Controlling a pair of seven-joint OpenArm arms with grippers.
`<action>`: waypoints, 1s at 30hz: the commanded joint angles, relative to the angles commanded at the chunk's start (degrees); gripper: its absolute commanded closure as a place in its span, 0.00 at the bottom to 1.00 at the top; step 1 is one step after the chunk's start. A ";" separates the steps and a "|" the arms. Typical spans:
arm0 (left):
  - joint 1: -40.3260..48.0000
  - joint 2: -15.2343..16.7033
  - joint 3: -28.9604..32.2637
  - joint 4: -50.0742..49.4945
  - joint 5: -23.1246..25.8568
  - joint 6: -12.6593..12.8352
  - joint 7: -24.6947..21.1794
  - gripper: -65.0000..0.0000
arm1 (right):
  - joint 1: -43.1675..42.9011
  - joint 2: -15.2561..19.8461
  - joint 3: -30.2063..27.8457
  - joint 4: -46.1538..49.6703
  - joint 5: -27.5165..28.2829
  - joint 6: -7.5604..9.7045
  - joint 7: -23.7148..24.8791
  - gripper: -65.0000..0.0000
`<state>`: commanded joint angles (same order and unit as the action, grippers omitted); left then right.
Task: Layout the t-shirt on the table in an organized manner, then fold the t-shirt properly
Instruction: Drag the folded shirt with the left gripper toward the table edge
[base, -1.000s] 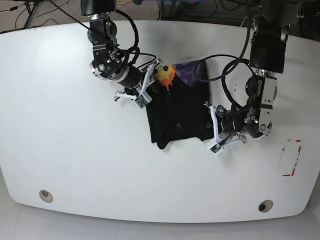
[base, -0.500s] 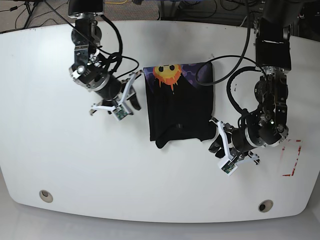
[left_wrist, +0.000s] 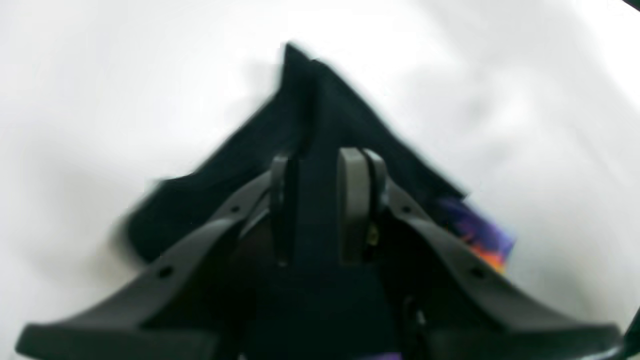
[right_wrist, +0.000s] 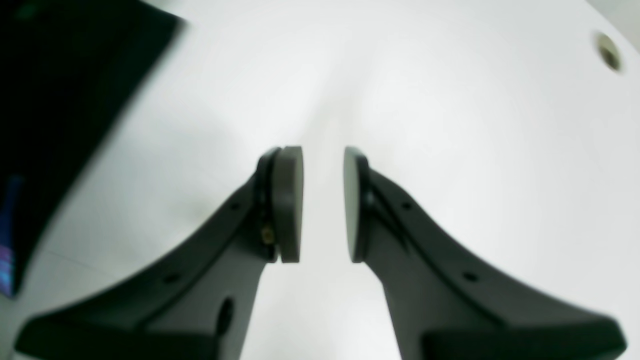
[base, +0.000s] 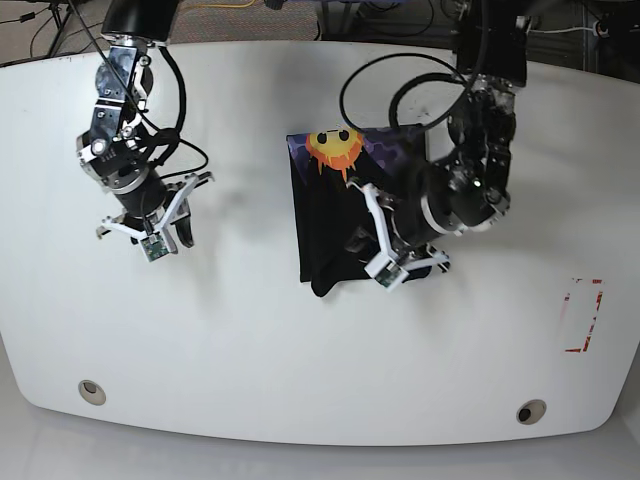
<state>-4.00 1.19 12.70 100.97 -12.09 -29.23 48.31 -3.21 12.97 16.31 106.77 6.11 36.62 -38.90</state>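
Left pincer (left_wrist: 312, 205) clamped on the folded t-shirt (base: 340, 215) — right pincer (right_wrist: 322, 205) apart over bare table (base: 250, 340).

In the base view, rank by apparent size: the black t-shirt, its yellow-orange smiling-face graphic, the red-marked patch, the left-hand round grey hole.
1. black cloth t-shirt, partly hidden by the arm
2. yellow-orange smiling-face graphic
3. red-marked patch, close to the graphic, ranking unsure
4. round grey hole
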 joint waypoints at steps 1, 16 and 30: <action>0.88 0.62 0.44 -0.79 1.32 0.00 -1.32 0.82 | 0.00 0.09 0.26 0.00 0.00 0.00 0.00 0.80; 5.27 -0.09 -3.69 -31.21 4.31 -0.26 -18.20 0.82 | -0.35 -0.26 2.55 0.18 0.00 0.00 0.00 0.80; 7.38 -19.25 -6.51 -31.47 -0.97 -3.34 -12.31 0.82 | -0.35 0.00 2.55 0.26 0.00 0.00 0.00 0.80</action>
<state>3.38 -18.07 6.20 69.49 -13.05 -32.57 36.00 -3.56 12.97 18.86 107.03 6.11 36.62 -38.90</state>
